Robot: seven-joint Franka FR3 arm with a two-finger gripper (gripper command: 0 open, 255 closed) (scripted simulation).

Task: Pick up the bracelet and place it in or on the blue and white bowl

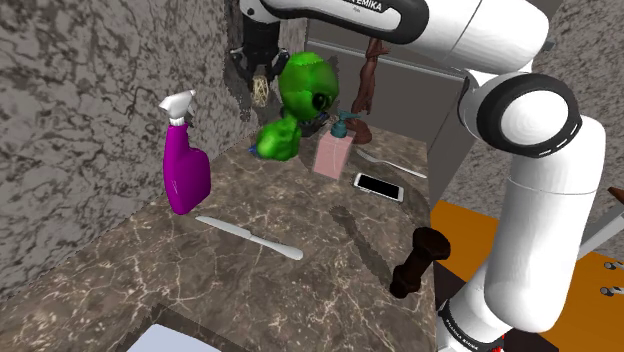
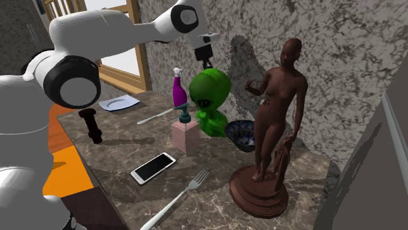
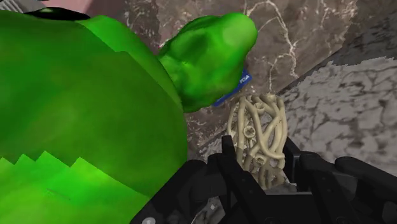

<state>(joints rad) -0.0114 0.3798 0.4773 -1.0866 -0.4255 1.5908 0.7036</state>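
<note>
Already clasps cream openwork bracelet (image 3: 257, 130) in black end effector (image 3: 262, 168) beside green alien figure (image 3: 95, 95); yet to reach blue-and-white bowl (image 2: 242, 138).

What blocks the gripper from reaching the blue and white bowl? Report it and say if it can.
Probably yes, from above. The gripper, shut on the bracelet, hangs beside the green alien figure; the bowl sits between that figure and the brown statue, its top open.
</note>
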